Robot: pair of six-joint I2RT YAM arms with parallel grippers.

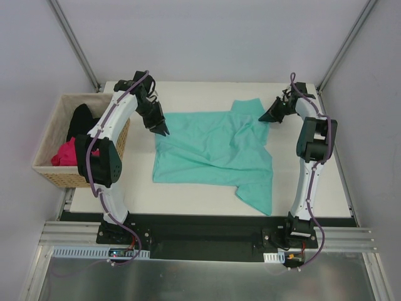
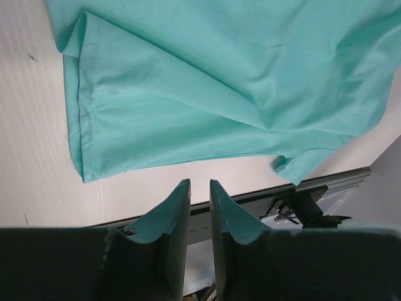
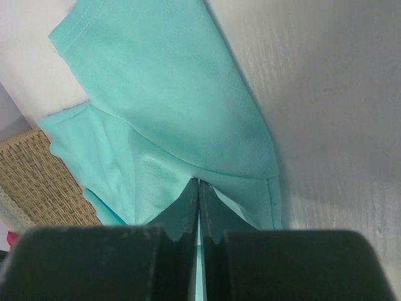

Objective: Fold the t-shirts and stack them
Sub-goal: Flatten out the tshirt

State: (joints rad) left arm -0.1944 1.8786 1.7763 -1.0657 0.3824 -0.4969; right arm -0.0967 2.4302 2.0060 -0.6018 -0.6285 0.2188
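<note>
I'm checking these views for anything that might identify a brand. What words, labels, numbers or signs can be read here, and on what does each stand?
None: no text can be read in any view.
The teal t-shirt is plain, with no print or tag showing.
The wicker basket bears no label.
Small coloured parts at the arm bases are too small to read.

Basket (image 1: 59,179): woven wicker, tan, set against the left edge of the table (image 1: 188,191).
Table: white, flat-topped.
Rail (image 1: 69,237): bare metal, fitted along the near edge.
</note>
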